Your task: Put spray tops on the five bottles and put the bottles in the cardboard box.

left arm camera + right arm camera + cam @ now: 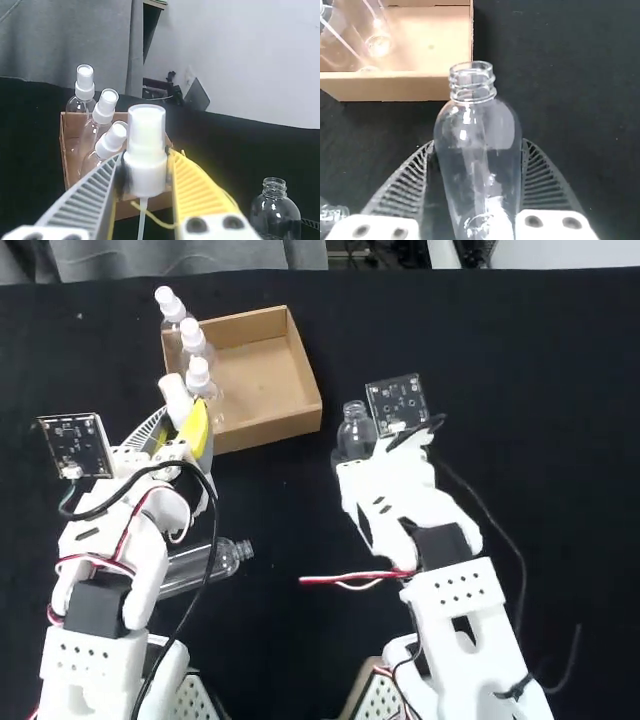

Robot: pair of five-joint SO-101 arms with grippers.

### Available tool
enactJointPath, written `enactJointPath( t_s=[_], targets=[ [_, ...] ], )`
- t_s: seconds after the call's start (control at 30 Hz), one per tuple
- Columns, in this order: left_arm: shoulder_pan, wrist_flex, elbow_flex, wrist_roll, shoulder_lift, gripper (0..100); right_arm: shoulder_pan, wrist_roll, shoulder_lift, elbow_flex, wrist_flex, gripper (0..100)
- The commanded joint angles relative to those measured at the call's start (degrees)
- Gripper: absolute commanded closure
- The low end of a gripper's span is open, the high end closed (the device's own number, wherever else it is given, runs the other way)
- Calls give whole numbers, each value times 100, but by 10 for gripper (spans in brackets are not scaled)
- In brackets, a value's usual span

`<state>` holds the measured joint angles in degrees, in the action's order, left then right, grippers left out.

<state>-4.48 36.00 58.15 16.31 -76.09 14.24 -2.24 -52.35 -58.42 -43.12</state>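
Observation:
My left gripper (145,172) is shut on a white spray top (145,150), held upright with its tube hanging down, next to the cardboard box's (262,368) near left corner. Three capped clear bottles (95,117) stand along the left side of the box (64,150). My right gripper (476,147) is shut on a clear bottle (477,145) with an open neck, held upright just right of the box (395,80). In the high view this bottle (355,427) rises above the right gripper (357,454), and the spray top (175,394) sits in the left gripper (186,408).
Another uncapped clear bottle (205,564) lies on its side on the black table beside the left arm, neck pointing right. A red and white cable (350,581) runs out from the right arm. The right half of the box floor is bare.

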Motion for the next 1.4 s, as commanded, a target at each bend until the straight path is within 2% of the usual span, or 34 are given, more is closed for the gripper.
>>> enactJointPath(
  t_s=[0.0,0.1,0.23,0.33,0.57,0.73,0.9,1.07,1.37],
  targets=[
    [-31,185,-532,53,-114,971,105,18,-163,84,-158,885],
    [127,440,-752,448,-114,971,105,18,-365,84,-255,885],
    [989,624,-1059,1090,-114,971,105,44,-954,-171,-211,885],
    [1332,615,-1086,1336,-114,970,316,396,-1341,-409,-193,885],
    [1420,615,-1068,1653,-114,970,800,545,-1859,-752,-185,885],
    [1815,615,-1077,2207,-114,971,1125,545,-1895,-848,-167,884],
    [1877,624,-1103,2549,-114,971,1459,563,-1947,-1288,396,884],
    [1851,607,-1103,2637,-114,971,1758,1064,-1947,-1719,976,885],
    [1815,571,-1112,2875,-114,971,2136,1310,-1921,-1956,1222,885]
  ],
)
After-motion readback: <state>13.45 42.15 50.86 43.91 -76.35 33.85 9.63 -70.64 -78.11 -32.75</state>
